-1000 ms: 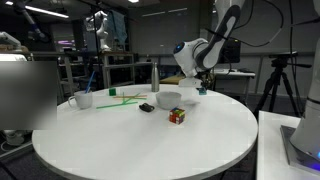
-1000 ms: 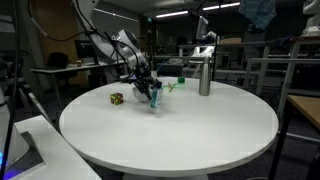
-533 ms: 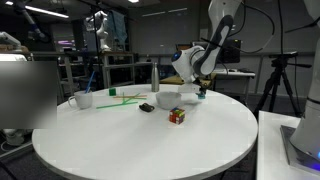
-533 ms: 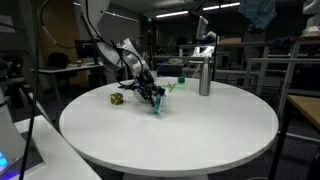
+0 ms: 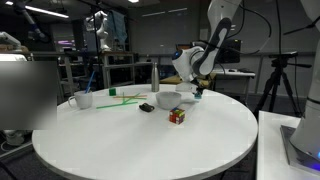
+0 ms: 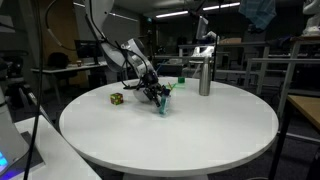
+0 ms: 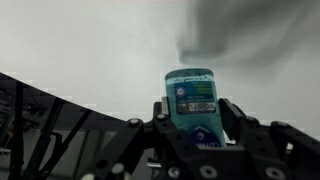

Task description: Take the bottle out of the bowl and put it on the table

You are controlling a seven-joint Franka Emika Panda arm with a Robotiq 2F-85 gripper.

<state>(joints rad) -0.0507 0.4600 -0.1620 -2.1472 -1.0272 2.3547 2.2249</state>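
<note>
My gripper (image 7: 192,118) is shut on the tiny blue-green bottle (image 7: 191,98), its fingers on both sides of the label. In both exterior views the gripper (image 5: 197,92) (image 6: 162,96) hangs low over the white table (image 5: 140,140) (image 6: 170,135), just beside the small white bowl (image 5: 168,99). The bottle (image 6: 164,102) is held near table height between the fingers; I cannot tell if it touches the top. In the wrist view bare white table surface and some dark furniture show behind the bottle.
A coloured cube (image 5: 177,116) (image 6: 116,98) lies near the bowl. A tall grey metal bottle (image 5: 155,77) (image 6: 204,74) stands at the table's far side. A white cup with a blue stick (image 5: 85,99) stands near the edge.
The gripper has moved sideways away from the bowl and a little lower, carrying the bottle with it. Nothing else has moved.
</note>
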